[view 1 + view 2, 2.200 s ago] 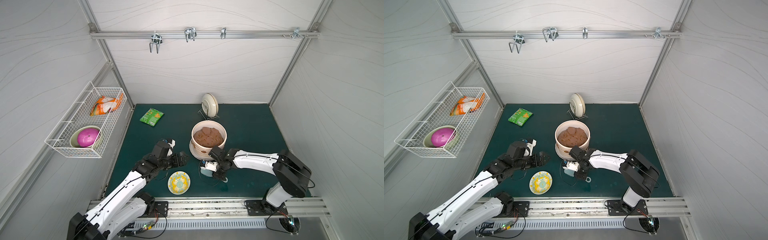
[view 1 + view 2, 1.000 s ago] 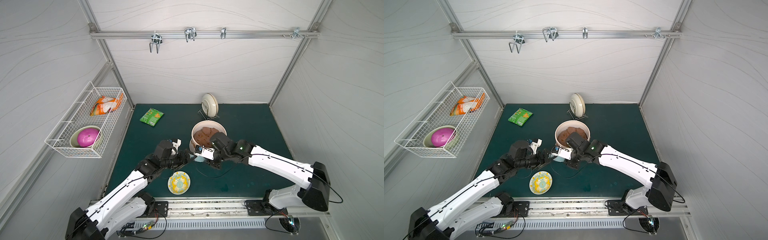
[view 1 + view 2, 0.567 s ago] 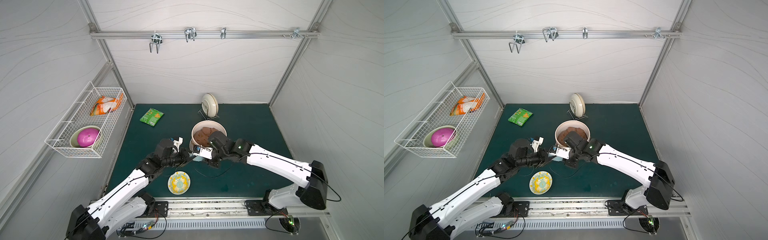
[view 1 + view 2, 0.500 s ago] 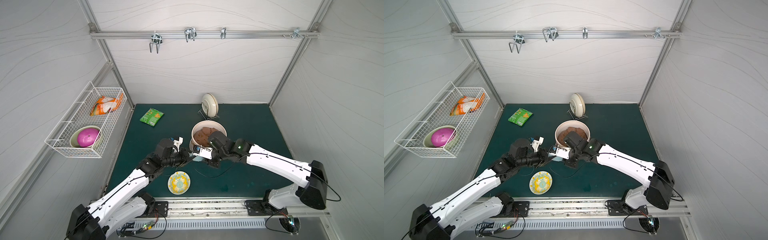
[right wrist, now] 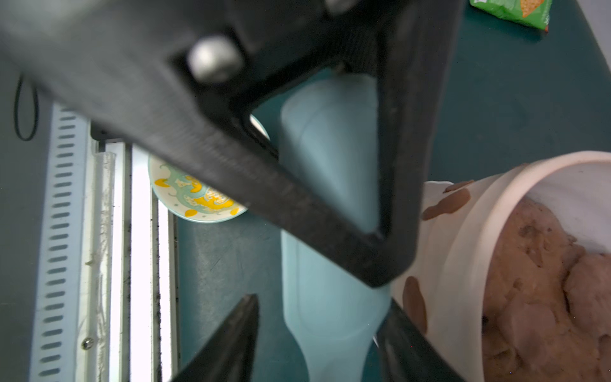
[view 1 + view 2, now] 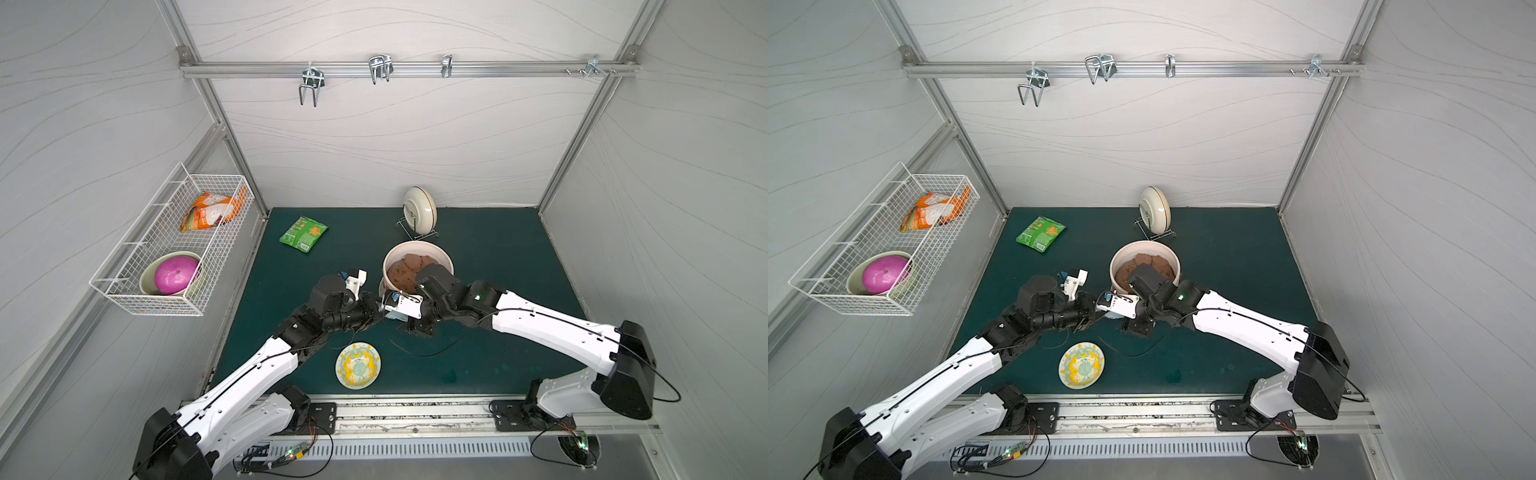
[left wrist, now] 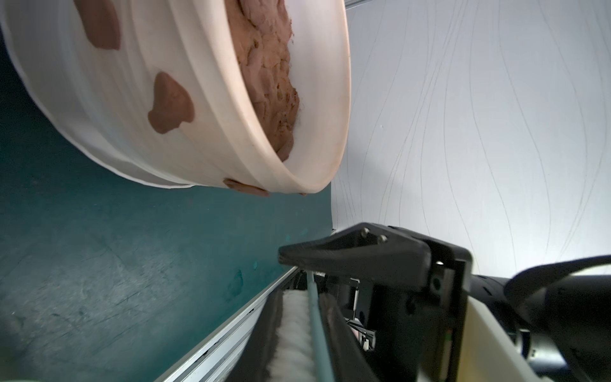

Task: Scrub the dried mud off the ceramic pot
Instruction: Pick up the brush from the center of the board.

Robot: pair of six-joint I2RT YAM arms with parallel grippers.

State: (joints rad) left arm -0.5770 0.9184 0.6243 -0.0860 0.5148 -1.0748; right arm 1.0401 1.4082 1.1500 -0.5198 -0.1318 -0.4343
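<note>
Mud [image 7: 170, 107] looks stuck hard on the heavy pot [image 7: 109, 109], so my left tool [image 6: 376, 309] pinches the stiff brush [image 5: 330, 281]; my right tool [image 5: 319, 330] stands wide.

Work surface: dark green mat [image 6: 498, 270], flat.
- Green foil snack packet [image 6: 303, 239], far left, lying flat.
- Wire plate stand [image 6: 432, 235], far centre, holding a cream gold-rimmed dish [image 6: 420, 215] on edge.
- Cream-white ribbed ceramic pot [image 6: 417, 244], just in front of the stand. Its base is hidden, so probably flat.
- Small round yellow-patterned plate [image 6: 358, 365], near the front edge.
</note>
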